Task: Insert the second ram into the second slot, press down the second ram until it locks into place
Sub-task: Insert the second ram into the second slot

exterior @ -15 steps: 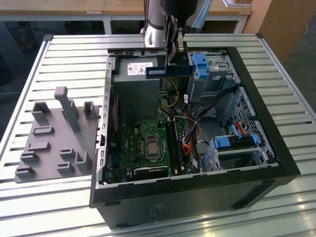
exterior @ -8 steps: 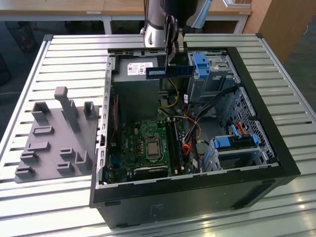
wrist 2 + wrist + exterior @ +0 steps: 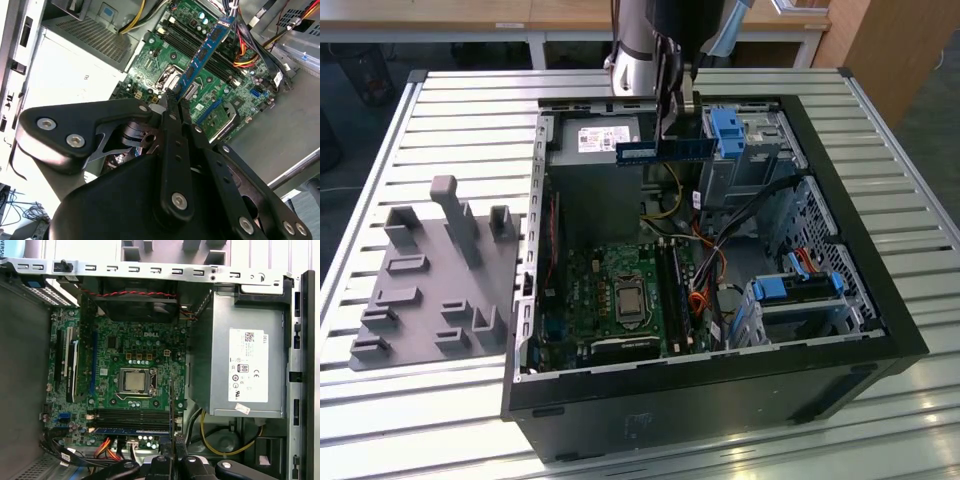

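The second ram, judged light, stiff and fragile, is clenched in the tool above the motherboard; its bare edges are judged the safest hold.

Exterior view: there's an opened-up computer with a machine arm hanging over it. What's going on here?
A robot arm is fitting memory into an open computer case. Its hand is shut on the second ram, a thin blue circuit strip, and holds it in the air above the green motherboard, not yet in a slot. In the first wrist view, another blue strip already sits in a slot on the board.
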{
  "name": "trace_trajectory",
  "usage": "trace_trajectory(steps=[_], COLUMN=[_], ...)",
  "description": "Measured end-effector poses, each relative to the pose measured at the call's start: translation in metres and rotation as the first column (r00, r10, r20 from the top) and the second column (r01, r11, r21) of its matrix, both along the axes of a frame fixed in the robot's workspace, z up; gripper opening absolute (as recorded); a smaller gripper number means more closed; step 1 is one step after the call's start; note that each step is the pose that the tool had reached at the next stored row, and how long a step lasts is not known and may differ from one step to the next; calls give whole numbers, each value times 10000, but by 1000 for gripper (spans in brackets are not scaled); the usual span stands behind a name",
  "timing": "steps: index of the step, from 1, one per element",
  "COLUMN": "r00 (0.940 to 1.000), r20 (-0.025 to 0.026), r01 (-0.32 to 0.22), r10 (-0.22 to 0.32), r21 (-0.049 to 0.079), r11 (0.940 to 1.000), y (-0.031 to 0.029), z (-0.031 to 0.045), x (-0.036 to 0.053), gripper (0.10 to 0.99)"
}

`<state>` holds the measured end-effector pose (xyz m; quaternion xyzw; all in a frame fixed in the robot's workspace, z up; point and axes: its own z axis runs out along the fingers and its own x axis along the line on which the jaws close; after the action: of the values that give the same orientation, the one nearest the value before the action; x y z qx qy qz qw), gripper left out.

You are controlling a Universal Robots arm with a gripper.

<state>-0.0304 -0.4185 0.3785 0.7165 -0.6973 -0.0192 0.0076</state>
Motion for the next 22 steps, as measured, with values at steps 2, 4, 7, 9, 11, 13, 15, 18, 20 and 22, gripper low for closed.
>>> trace_trajectory(steps=[2, 4, 7, 9, 11, 13, 15, 18, 20, 22], r00=[10000, 10000, 10000, 10000, 10000, 10000, 10000, 10000, 10000, 10000], r20=[0, -1, -1, -1, -1, -1, -3, -5, -5, -6], r01=[0, 0, 1, 1, 1, 1, 0, -1, 1, 0], r10=[0, 0, -1, -1, -1, -1, 0, 1, -1, 0], r21=[1, -1, 0, 0, -1, 0, 0, 0, 0, -1], r11=[10000, 10000, 10000, 10000, 10000, 10000, 10000, 10000, 10000, 10000], y=[-20, -36, -59, -73, -87, -99, -107, -125, -141, -160], z=[-1, -1, -2, -3, -3, -5, -6, -8, -9, -10], x=[0, 0, 0, 0, 0, 0, 0, 0, 0, 0], gripper=[137, 137, 137, 137, 137, 137, 137, 137, 137, 137])
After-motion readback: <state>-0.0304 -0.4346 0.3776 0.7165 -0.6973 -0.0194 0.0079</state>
